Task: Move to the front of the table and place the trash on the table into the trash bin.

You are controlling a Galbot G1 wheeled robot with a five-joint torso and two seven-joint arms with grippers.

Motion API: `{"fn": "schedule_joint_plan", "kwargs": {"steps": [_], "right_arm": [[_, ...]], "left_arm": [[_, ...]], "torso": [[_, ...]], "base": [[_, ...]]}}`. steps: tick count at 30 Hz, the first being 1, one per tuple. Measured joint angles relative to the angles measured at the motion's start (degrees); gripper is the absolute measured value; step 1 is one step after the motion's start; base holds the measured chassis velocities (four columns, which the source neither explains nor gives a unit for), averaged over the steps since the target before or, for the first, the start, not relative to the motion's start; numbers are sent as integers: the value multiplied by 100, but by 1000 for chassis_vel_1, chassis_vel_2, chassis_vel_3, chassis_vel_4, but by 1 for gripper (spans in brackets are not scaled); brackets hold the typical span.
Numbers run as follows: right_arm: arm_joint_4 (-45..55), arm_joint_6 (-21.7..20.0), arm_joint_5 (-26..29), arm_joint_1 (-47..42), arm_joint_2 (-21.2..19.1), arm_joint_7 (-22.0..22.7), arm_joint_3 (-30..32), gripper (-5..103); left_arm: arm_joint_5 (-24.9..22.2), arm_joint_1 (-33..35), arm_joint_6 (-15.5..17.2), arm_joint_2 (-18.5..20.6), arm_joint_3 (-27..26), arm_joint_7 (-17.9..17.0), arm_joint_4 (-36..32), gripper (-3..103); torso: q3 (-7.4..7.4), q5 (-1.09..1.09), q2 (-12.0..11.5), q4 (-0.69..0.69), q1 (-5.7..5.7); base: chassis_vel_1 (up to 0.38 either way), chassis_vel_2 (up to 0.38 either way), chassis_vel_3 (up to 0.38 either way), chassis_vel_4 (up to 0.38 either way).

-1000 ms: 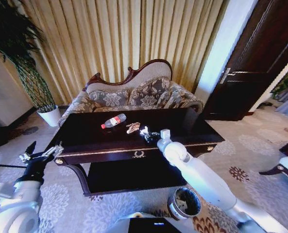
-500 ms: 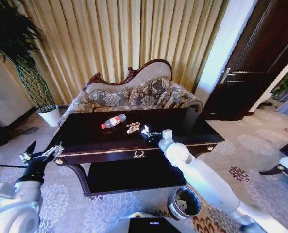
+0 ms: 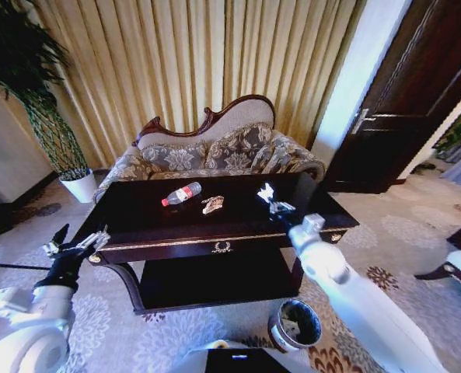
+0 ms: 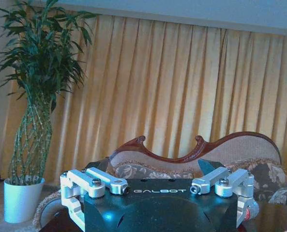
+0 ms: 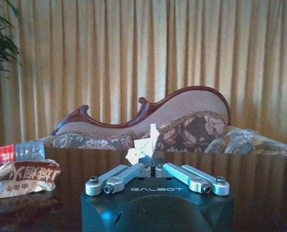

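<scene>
My right gripper [image 3: 274, 203] is shut on the crumpled white paper [image 3: 266, 191] and holds it above the right part of the dark glossy table [image 3: 176, 242]. In the right wrist view the paper [image 5: 143, 145] sticks up from the closed fingertips of the right gripper [image 5: 150, 165]. The clear bottle with the red label [image 3: 182, 193] and the brownish wrapper [image 3: 212, 204] lie on the tabletop to the gripper's left; the bottle [image 5: 16, 152] and the wrapper [image 5: 22, 179] also show in the right wrist view. The round dark trash bin [image 3: 296, 325] stands on the carpet below the right arm. My left gripper [image 3: 78, 246] hangs open off the table's left corner.
A patterned sofa [image 3: 214, 151] stands behind the table in front of gold curtains. A white plant pot [image 3: 81, 186] sits at the back left and a dark door [image 3: 417, 101] at the right. Open carpet lies in front of the table around the bin.
My right gripper has carried the white paper up and to the right, away from the wrapper. The left arm has shifted slightly towards the table.
</scene>
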Motion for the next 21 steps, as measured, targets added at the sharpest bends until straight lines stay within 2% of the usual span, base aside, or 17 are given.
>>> {"fn": "schedule_joint_plan", "kwargs": {"steps": [5,12,21], "right_arm": [[457,18,-8,-701,39,-45,475,0],[1097,-3,-99,-1821,254,-101,1278,0],[1565,-11,-524,-2435,655,-111,1476,0]], "left_arm": [[-66,-42,136,88,-37,-29,0,100],[-149,-26,147,206,-118,-22,0,100],[-33,-27,162,212,-172,-1,0,100]], "torso": [[0,-1,0,0,0],[0,-2,0,-2,0],[0,-2,0,0,0]], "base": [[0,0,0,0],[0,0,0,0],[18,-10,-11,8]]}}
